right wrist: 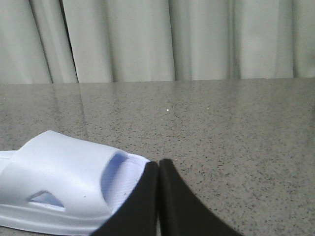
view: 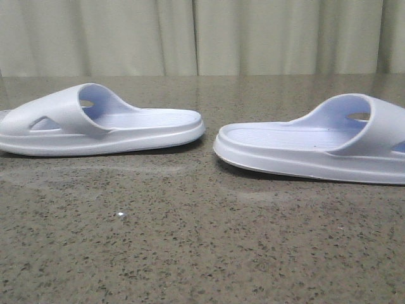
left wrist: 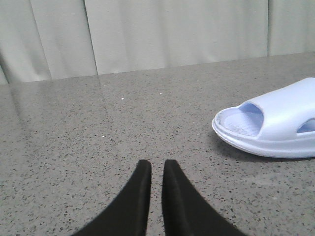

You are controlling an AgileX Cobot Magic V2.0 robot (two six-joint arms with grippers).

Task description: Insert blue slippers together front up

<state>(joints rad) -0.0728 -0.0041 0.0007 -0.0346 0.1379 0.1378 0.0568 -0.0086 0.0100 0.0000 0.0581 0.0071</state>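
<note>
1. Front view: the speckled table (view: 190, 253) carried both blue slippers, soles down, heels facing across a gap.
2. Left slipper (view: 95, 123); right slipper (view: 316, 145).
3. Left gripper (left wrist: 156, 169) and right gripper (right wrist: 158, 169) were clenched, empty.

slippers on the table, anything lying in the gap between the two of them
Nothing. In the front view the left slipper and right slipper lie heel to heel, apart, with only bare speckled tabletop between them.

Speckled grey-brown stone table (view: 190, 253), pale pleated curtain (view: 190, 35) behind it
</note>
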